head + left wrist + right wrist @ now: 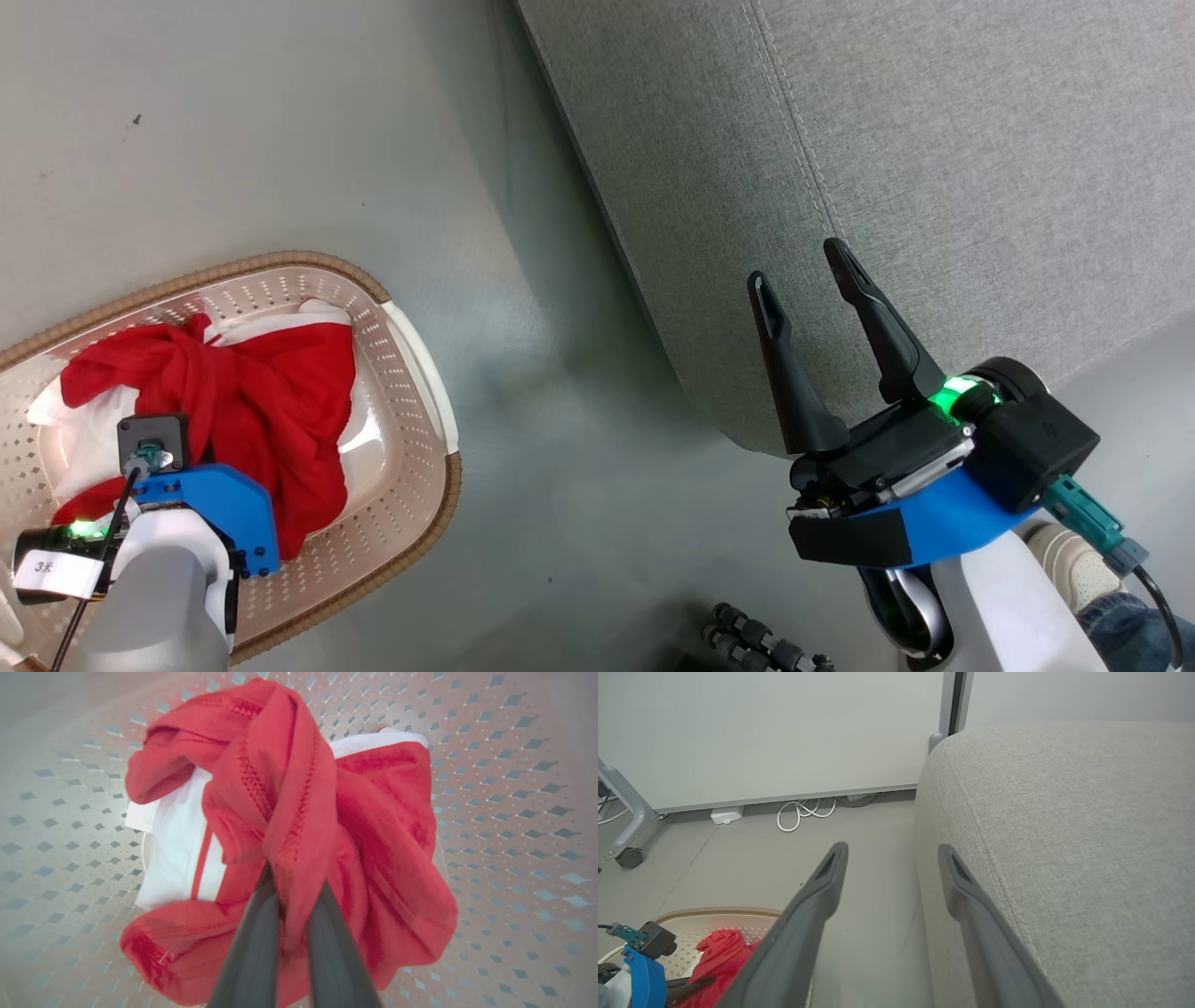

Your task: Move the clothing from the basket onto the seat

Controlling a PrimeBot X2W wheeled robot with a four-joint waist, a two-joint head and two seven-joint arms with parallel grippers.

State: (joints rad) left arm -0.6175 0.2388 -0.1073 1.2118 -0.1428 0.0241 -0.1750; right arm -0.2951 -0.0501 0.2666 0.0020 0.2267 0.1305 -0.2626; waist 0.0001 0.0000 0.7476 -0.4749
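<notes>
Right gripper (795,263) nearest in head view, jaws wide open, empty, beside seat (934,140); clothing (280,411) in basket (280,258), near left. Left wrist: left gripper (294,891) jaws clamped on red fold. Fabric soft, light, prob. drapes; bunched ridge = good hold. Right wrist: seat at right.

Clothing (280,392) soft cloth; basket (411,439) glossy plastic; seat (934,140) fabric.
</notes>
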